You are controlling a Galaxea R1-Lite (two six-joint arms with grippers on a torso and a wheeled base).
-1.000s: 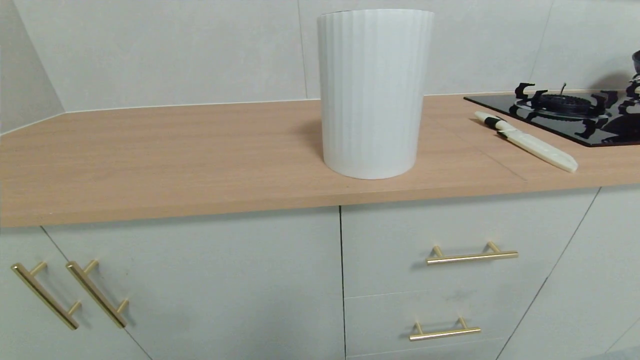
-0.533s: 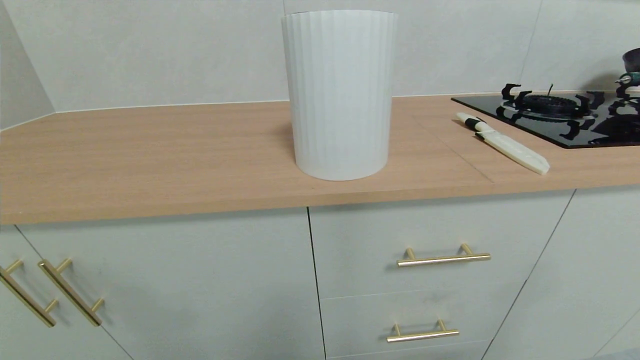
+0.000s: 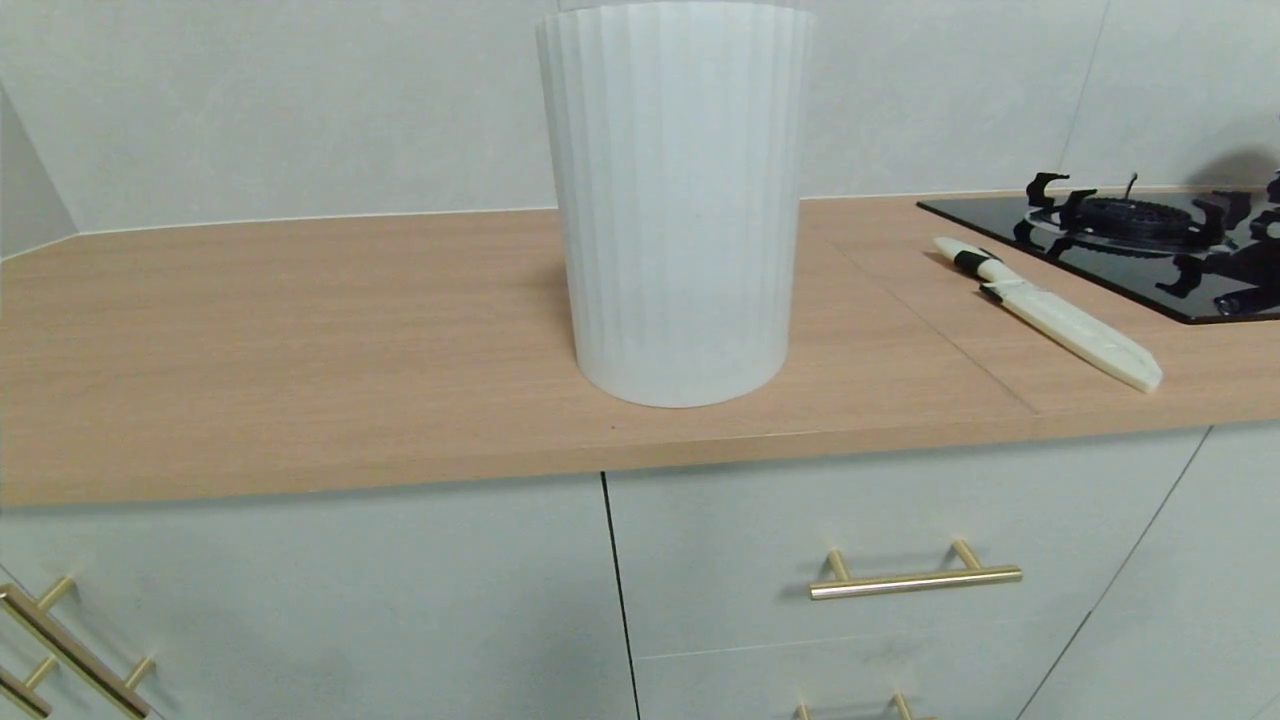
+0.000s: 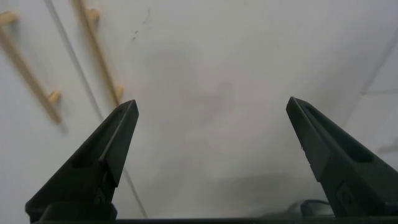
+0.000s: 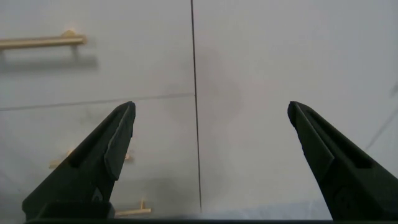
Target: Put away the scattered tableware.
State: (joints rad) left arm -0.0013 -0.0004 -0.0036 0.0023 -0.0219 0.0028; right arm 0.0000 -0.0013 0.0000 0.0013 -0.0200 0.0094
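Observation:
A white knife with a black band on its handle lies flat on the wooden countertop, right of a tall ribbed white container that stands upright near the counter's front edge. My left gripper is open, with nothing between its fingers, and faces a pale cabinet door with gold handles. My right gripper is also open and holds nothing; it faces pale drawer fronts with a gold handle.
A black gas hob with burner grates sits at the counter's far right, just beyond the knife. Below the counter are pale cabinet doors and drawers with gold bar handles. A tiled wall backs the counter.
The head camera has moved closer and shifted sideways, so the container and knife look bigger and sit lower in the picture. Nothing on the counter has moved.

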